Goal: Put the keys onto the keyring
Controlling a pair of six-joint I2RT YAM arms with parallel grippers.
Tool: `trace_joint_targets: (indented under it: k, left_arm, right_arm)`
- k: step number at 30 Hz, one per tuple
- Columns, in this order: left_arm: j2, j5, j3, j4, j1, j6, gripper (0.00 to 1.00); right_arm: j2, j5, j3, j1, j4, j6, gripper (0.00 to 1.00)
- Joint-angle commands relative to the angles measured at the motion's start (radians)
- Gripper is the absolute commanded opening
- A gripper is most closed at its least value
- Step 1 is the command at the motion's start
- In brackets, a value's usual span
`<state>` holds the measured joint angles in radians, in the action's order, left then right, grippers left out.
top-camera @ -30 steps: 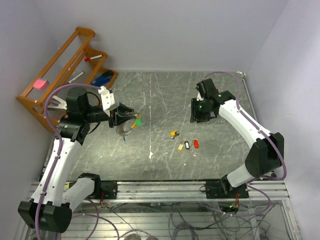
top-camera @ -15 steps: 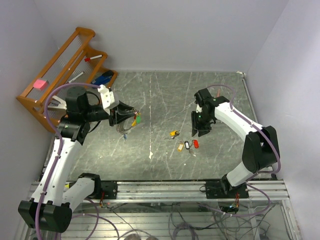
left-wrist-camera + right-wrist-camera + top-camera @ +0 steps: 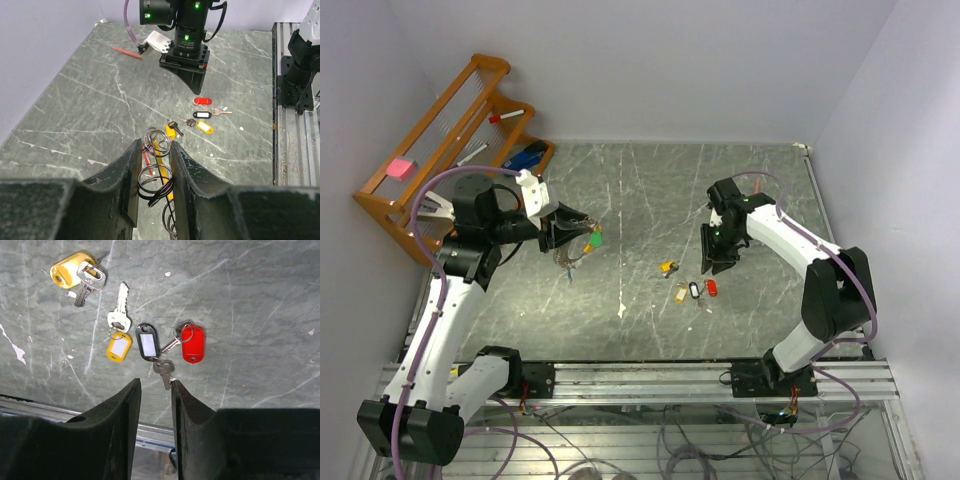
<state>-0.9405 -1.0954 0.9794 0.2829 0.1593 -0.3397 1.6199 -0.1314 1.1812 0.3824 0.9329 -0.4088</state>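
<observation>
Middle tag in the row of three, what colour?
Black tag with a white insert, clearest in the right wrist view.

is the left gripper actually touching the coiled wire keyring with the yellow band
Touching. The left wrist view shows the coiled wire keyring pinched inside the left gripper, its loops pressed against both fingers' inner faces.

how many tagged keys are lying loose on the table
4: a round yellow tag apart from the rest, then a row of small yellow tag, black tag and red tag. A green tag is up at the left gripper, not loose.
</observation>
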Motion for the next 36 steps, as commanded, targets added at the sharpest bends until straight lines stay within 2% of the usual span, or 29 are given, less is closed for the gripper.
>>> trace_joint_targets:
  k: [1, 12, 36]
  left_arm:
    - [0.011, -0.01, -0.011, -0.056, 0.005, -0.002, 0.07]
    - [0.001, -0.012, -0.024, -0.079, 0.006, 0.01, 0.07]
    - [-0.02, -0.01, -0.032, -0.066, 0.006, -0.02, 0.07]
  right_arm:
    - [0.026, -0.012, 0.008, -0.005, -0.011, 0.006, 0.31]
    - [0.066, -0.029, 0.007, -0.004, -0.047, 0.009, 0.29]
    - [0.227, -0.055, 0.138, 0.025, -0.11, 0.036, 0.27]
